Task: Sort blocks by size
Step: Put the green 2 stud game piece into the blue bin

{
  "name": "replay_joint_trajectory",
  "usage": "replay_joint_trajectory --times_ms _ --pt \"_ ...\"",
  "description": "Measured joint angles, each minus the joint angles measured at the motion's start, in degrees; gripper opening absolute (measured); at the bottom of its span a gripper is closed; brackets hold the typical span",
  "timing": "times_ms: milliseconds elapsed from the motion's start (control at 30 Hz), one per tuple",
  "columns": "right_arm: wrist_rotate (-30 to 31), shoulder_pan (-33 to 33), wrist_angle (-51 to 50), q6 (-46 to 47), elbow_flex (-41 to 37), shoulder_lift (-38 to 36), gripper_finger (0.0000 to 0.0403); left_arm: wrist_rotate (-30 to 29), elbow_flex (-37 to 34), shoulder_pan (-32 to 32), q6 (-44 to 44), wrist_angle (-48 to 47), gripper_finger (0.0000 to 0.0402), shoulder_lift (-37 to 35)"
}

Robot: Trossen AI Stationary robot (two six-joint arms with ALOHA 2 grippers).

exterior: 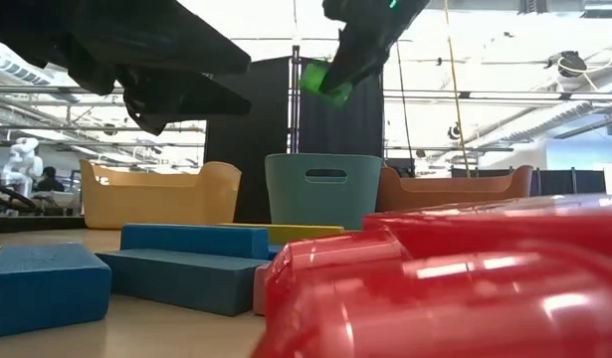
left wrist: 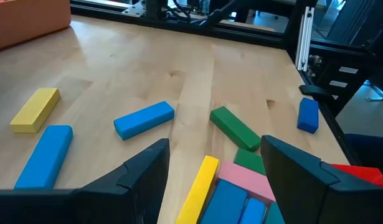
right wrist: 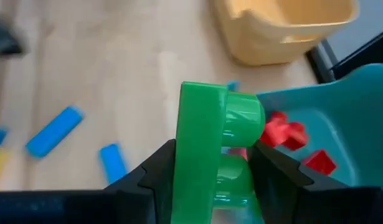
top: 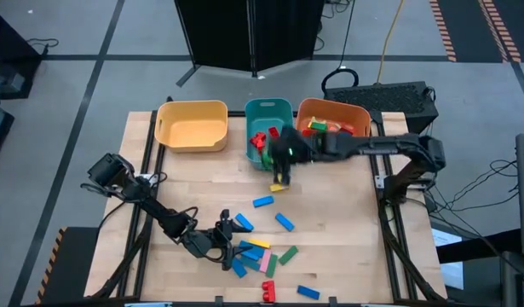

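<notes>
My right gripper [top: 281, 160] is shut on a green studded block [right wrist: 210, 155] and hangs in the air at the near rim of the teal bin [top: 267, 109]. The block also shows in the low view [exterior: 325, 82]. My left gripper [top: 230, 228] is open and empty, low over a pile of blocks near the table's front. Between its fingers, in the left wrist view, lie a yellow bar [left wrist: 200, 186], a pink block [left wrist: 247, 180] and a green bar [left wrist: 235, 127]. Red and green pieces [top: 263, 141] lie in the teal bin. My right gripper pinches the green block between its two fingers. One finger [right wrist: 155, 171] is on the block's flat face and the other is on its studded face [right wrist: 244, 134]. The fingers slant down from above. The block sits tilted at the fingertips, lifted clear of table and bin.
A yellow bin [top: 192, 126] stands far left and an orange bin [top: 334, 111] with blocks far right of the teal one. Loose blue blocks [top: 284, 222] and a yellow block [top: 279, 185] lie mid-table. A red block [top: 268, 292] lies at the front edge.
</notes>
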Motion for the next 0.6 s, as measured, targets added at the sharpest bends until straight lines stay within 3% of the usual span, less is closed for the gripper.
replay_joint_trajectory --times_ms 267,600 --pt "-8.50 -14.50 5.23 -1.97 0.03 4.98 0.0161 -0.04 0.00 0.04 0.00 -0.51 0.0241 0.00" --pt "-14.38 -23.56 11.19 -3.26 0.03 13.52 0.0162 -1.51 0.00 0.70 0.04 -2.31 0.0241 0.00"
